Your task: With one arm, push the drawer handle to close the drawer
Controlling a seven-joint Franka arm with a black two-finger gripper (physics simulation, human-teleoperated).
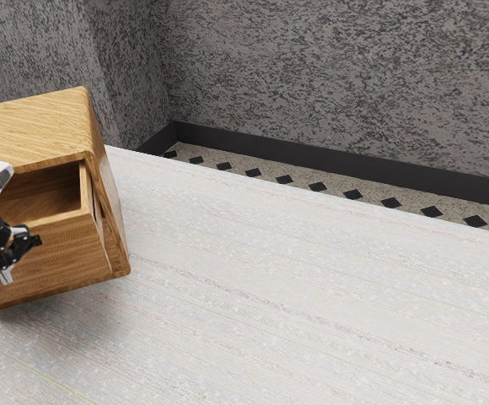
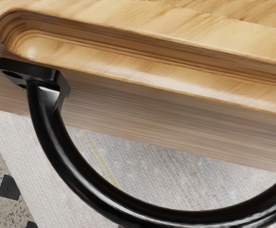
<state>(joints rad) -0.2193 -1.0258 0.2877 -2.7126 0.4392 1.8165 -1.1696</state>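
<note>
Drawer (image 1: 59,249) is open, hollow exposed, sticking out of the wooden cabinet (image 1: 34,126) at the exterior view's left, on the pale counter (image 1: 295,287) near its far edge. Black curved handle (image 2: 76,175) bows out from the drawer front, under my hand. Gripper (image 1: 7,257) is at the drawer front; can't tell whether it's clenched or released. Diamond-patterned floor (image 1: 337,177) past the counter edge.

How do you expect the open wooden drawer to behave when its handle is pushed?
The drawer likely moves as one stiff piece, its wooden walls looking solid and straight. The black handle, a thick curved bar, probably passes the push on without flexing. The cabinet looks broad and blocky, so tipping seems unlikely.
</note>
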